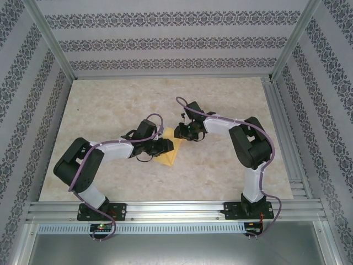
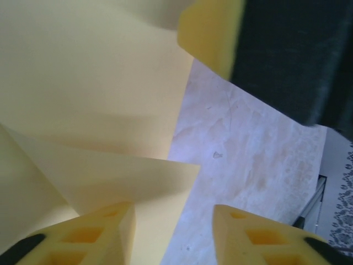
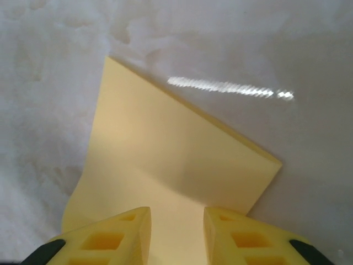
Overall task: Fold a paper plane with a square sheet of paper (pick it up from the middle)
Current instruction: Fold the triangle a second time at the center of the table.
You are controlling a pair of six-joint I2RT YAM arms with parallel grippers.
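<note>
The square sheet of paper (image 1: 170, 157), thin and pale yellow-orange, lies partly folded on the table between both grippers. My left gripper (image 1: 165, 146) hovers low over its left part. In the left wrist view a folded flap of the sheet (image 2: 94, 94) ends in a corner between the jaws (image 2: 174, 208), which stand apart; one finger is over paper, the other over bare table. My right gripper (image 1: 184, 132) is at the sheet's far corner. Its jaws (image 3: 176, 212) stand slightly apart above the sheet (image 3: 171, 149), whose doubled edge runs at the upper right. A paper plane is out of view.
The marble-patterned table (image 1: 110, 105) has free room all round the sheet. Patterned walls and aluminium posts enclose it; a metal rail (image 1: 176, 210) runs along the near edge. One yellow finger of the right gripper (image 2: 212, 30) hangs close ahead of the left wrist camera.
</note>
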